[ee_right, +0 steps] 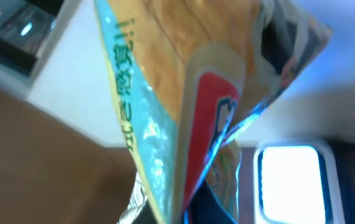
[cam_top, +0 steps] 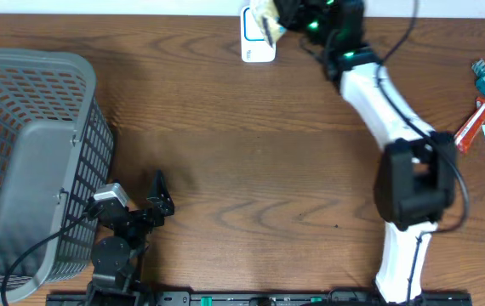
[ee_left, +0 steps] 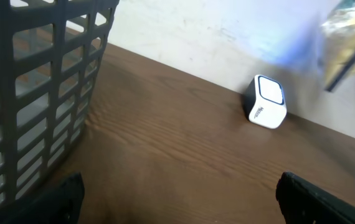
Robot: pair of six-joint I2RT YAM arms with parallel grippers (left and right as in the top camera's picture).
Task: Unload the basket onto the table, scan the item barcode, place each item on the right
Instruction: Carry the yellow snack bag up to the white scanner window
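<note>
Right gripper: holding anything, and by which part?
Yes: the right gripper is shut on a snack packet, gripped at one edge; the exact spot is hidden.

The overhead camera looks straight down from high up and takes in most of my table [cam_top: 251,170]. My left wrist camera sits low over the wood and faces across to the back wall [ee_left: 196,31], with the basket [ee_left: 34,93] at its left. My right wrist camera sits very close to the packet [ee_right: 165,93]. All three views share the white scanner [cam_top: 258,38].
</note>
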